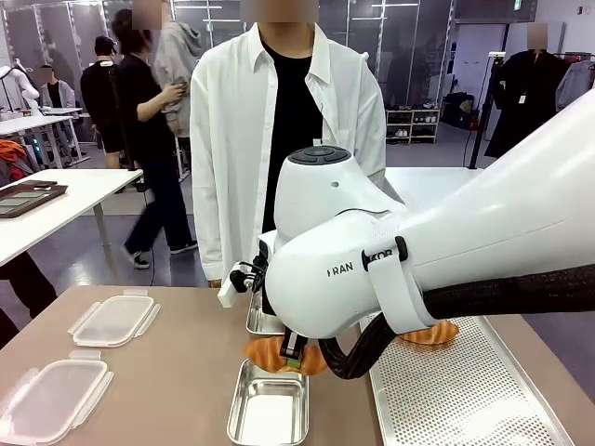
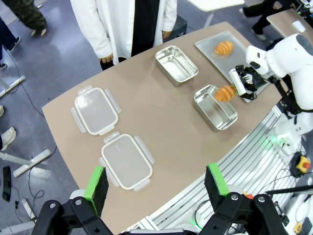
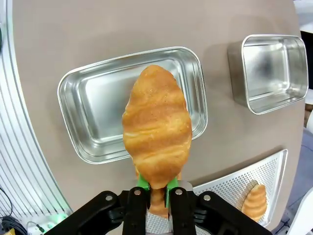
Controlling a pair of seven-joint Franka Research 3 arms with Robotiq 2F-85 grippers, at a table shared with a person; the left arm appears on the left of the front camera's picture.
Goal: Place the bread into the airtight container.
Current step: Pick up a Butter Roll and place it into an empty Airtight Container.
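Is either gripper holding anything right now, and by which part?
The right gripper pinches a croissant by its middle; the left gripper is open and holds nothing.

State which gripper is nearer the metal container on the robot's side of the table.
Right. The right gripper holds the bread just above that container; the left gripper hovers far off, beyond the plastic lids.

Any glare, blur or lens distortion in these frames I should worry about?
Front view: evenly lit, but the right arm looms close and hides part of the held croissant. Left wrist view: wide-angle bend curves the table edge; sharp otherwise. Right wrist view: croissant sharp, soft reflections rather than hard glare in the steel container behind it.
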